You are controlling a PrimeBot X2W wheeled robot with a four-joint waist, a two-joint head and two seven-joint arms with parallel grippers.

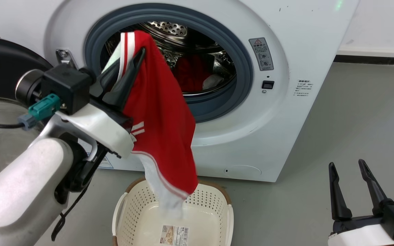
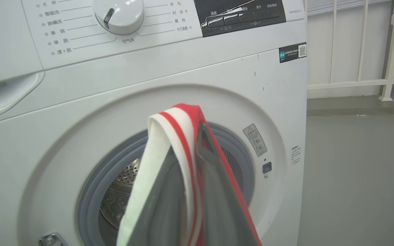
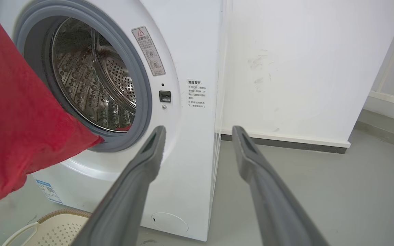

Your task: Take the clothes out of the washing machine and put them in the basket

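Red garment point(image 1: 162, 112) with white stripes, cream perforated basket point(image 1: 128, 212), white washing machine point(image 1: 286, 112)

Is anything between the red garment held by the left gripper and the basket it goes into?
Nothing visible does. The red garment hangs from the left gripper, and its white-edged lower end dangles directly over the open top of the basket.

Two garments point(image 1: 162, 112) — one basket point(image 1: 208, 202), one machine point(image 1: 286, 112).
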